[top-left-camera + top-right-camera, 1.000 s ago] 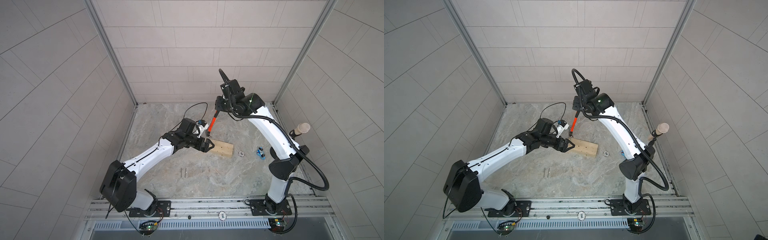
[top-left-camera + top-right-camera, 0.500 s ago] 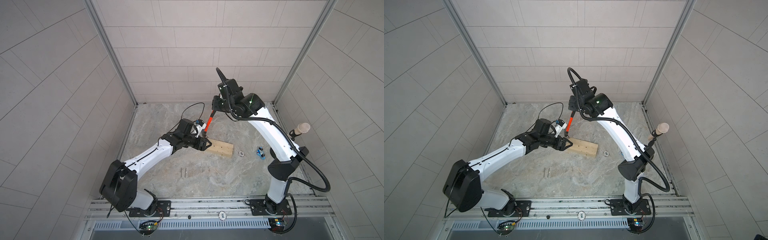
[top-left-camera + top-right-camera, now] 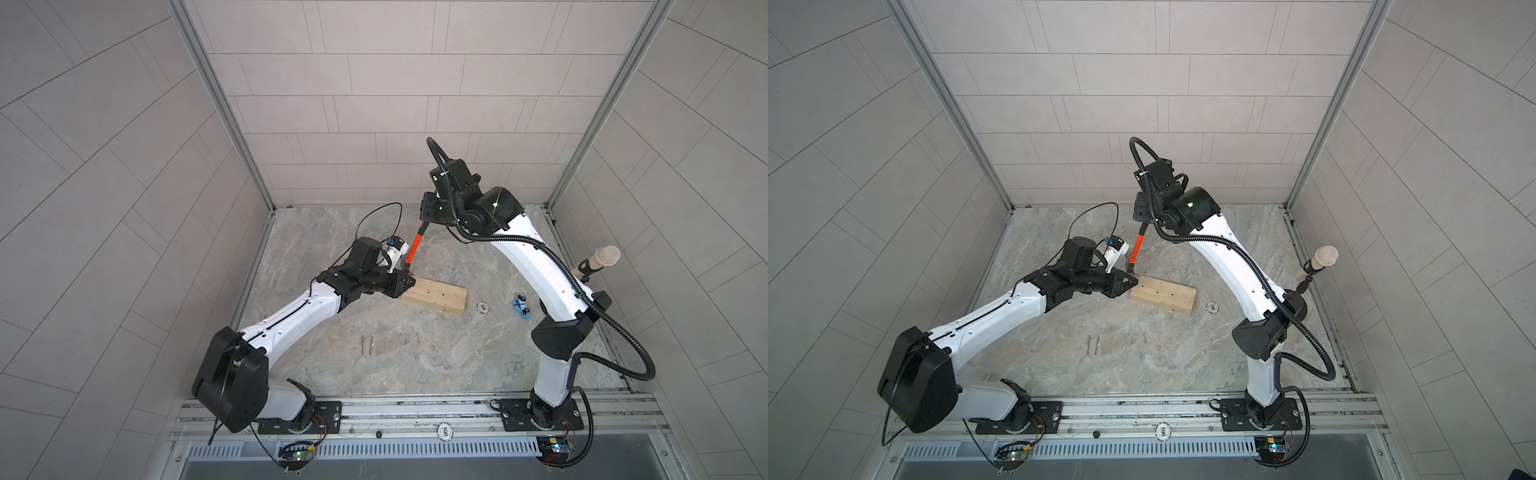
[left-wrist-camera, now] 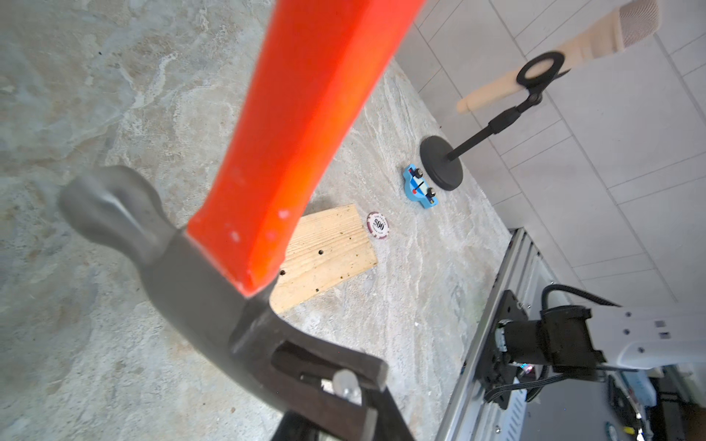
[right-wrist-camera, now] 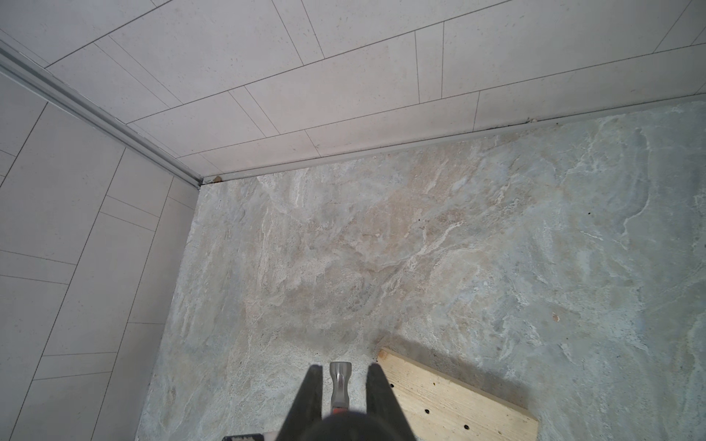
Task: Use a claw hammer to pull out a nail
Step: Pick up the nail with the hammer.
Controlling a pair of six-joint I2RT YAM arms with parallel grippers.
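Your right gripper (image 5: 344,369) is clamped tight on the upper end of the claw hammer (image 3: 414,246). Its orange shaft leans up and away from the wood block (image 3: 436,296) lying on the table (image 3: 415,361), and its steel head sits low at one end of the block. Your left gripper (image 3: 405,284) is at that same end, right beside the hammer head. You cannot tell how far its jaws stand apart or whether they hold anything. In the left wrist view a small shiny nail head (image 4: 345,382), blurred, sits in the claw's slot. A poker chip (image 3: 482,307) lies just past the block's other end.
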